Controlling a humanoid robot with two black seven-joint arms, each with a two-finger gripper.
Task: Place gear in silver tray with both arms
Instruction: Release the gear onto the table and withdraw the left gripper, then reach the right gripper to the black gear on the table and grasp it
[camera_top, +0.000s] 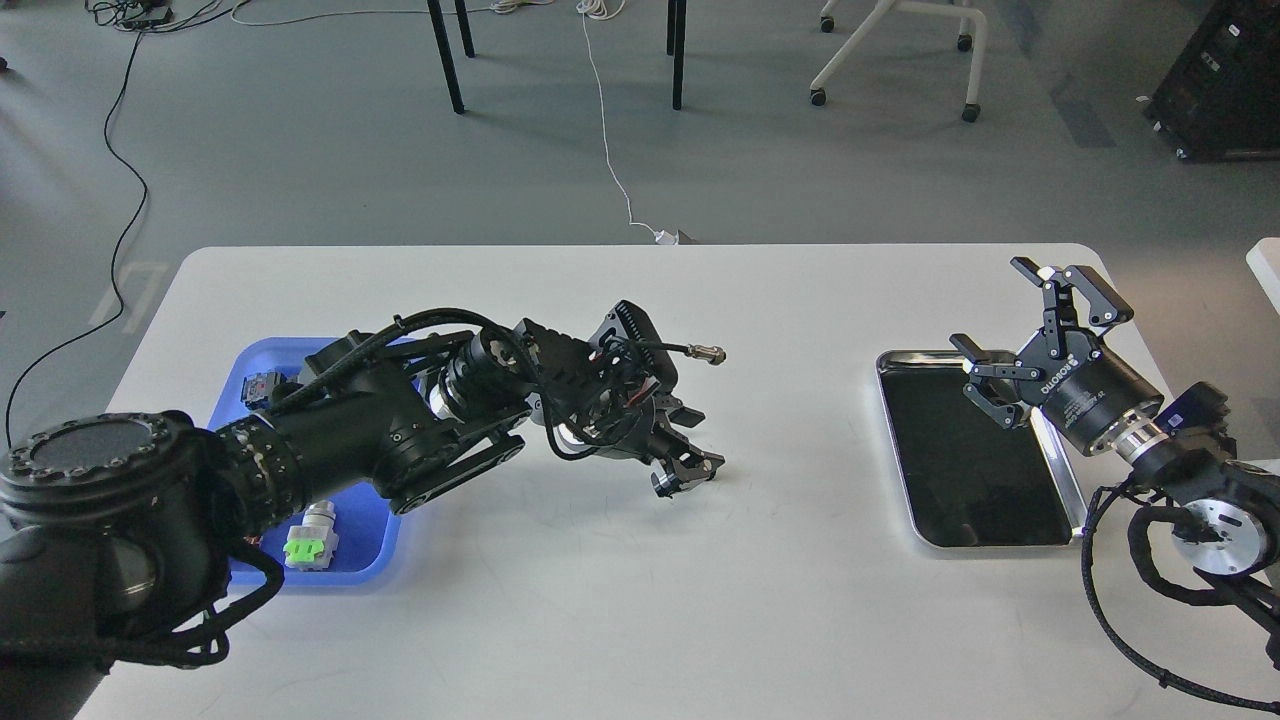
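My left gripper (692, 447) hangs low over the middle of the white table, its fingers spread apart. A small gear (664, 485) sits right at its lower fingertip; I cannot tell whether it rests on the table. The silver tray (893, 440), with a dark mirror-like bottom, lies at the table's right side and holds nothing. My right gripper (992, 308) is open and empty, held above the tray's far right corner.
A blue plastic tray (365, 545) at the left holds a green-and-white part (310, 540) and other small parts, partly hidden by my left arm. A cable with a metal plug (708, 352) sticks out from the left wrist. Chair and table legs stand on the floor beyond.
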